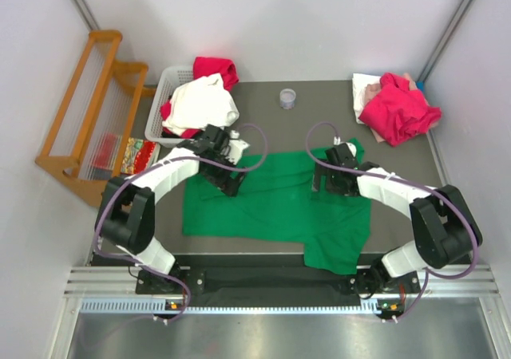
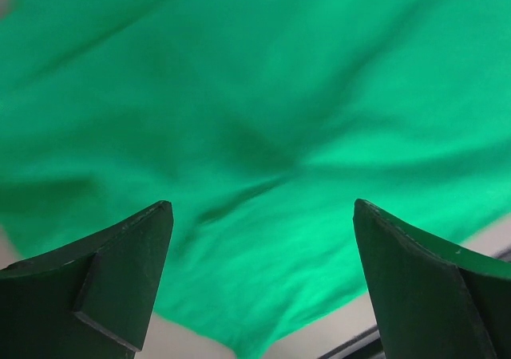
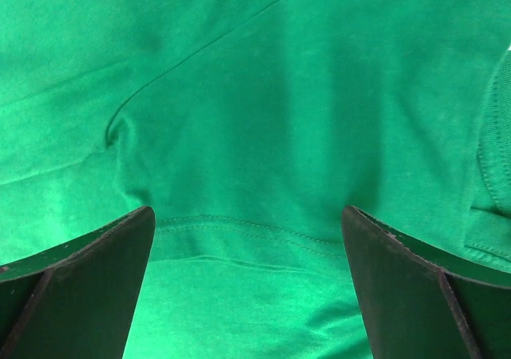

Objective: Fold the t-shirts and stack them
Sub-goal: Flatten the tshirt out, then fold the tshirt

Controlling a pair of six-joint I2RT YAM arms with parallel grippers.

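left end effector wide | right end effector wide | both over green t-shirt (spread out)

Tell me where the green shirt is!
In the top view, the green t-shirt lies spread mid-table beneath the left arm and right arm, reaching the near edge.

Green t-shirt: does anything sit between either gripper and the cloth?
Nothing visible does. The left gripper and right gripper both hang open directly over the green t-shirt, and only its fabric shows between their jaws.
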